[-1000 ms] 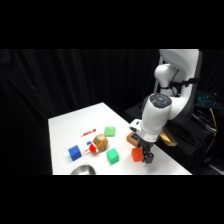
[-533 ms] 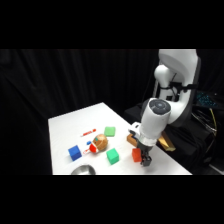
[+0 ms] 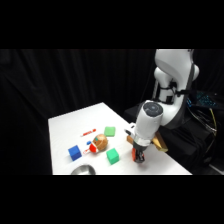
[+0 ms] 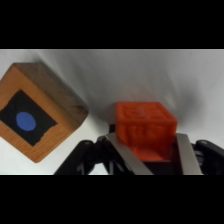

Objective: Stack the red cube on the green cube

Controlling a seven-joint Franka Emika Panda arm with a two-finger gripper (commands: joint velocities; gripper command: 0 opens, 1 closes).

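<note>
The red cube (image 4: 145, 129) sits between my gripper's (image 4: 152, 156) two metal fingers (image 4: 122, 155), which are closing on its sides. From the side, the gripper (image 3: 138, 155) is low over the table's right part, with the red cube (image 3: 136, 153) showing at its tip. The green cube (image 3: 112, 156) rests on the table a short way left of the gripper, apart from it. I cannot tell whether the red cube touches the table.
A brown wooden cube (image 4: 35, 117) with a black top and blue dot lies close beside the gripper. Left of the green cube are a brown rounded object (image 3: 100, 142), a blue cube (image 3: 75, 152), a thin red stick (image 3: 89, 132), a light-green block (image 3: 109, 131) and a metal bowl (image 3: 83, 170).
The gripper has shifted slightly left, toward the green cube, staying low. The other objects have not moved.
</note>
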